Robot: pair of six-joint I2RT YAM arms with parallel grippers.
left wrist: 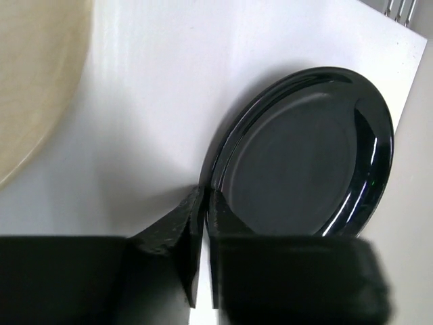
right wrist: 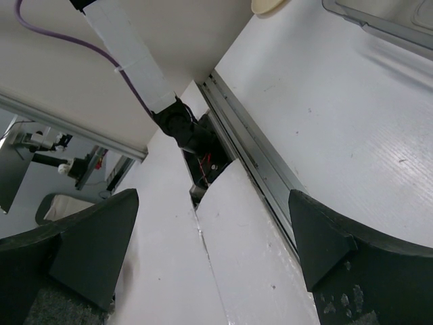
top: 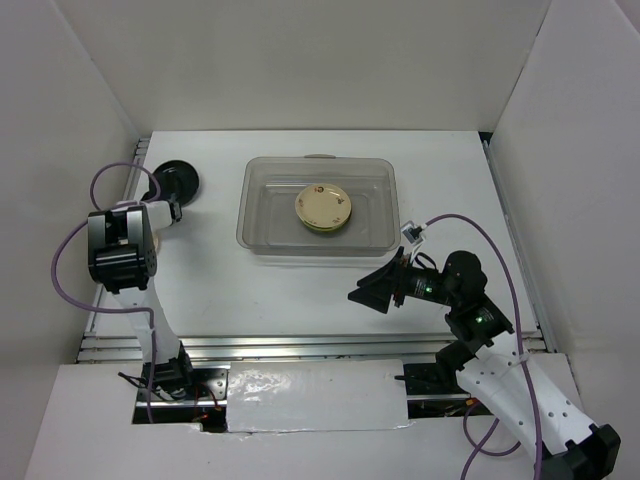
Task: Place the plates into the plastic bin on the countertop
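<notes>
A black plate [top: 176, 182] lies at the far left of the white countertop [top: 300, 290]. My left gripper [top: 168, 207] is at its near rim. In the left wrist view the jaws [left wrist: 205, 193] stand almost together, pinching the rim of the black plate [left wrist: 304, 156]. The clear plastic bin [top: 318, 159] stands at the middle back and holds a stack of cream plates [top: 323, 208]. My right gripper [top: 367, 292] is open and empty, high over the front of the countertop, right of centre, pointing left [right wrist: 213, 196].
A cream curved edge [left wrist: 34, 81], apparently another plate, shows left of the black plate; a cream edge [right wrist: 270, 5] also shows near the bin corner [right wrist: 379, 20]. White walls enclose three sides. A metal rail [top: 300, 345] runs along the front edge.
</notes>
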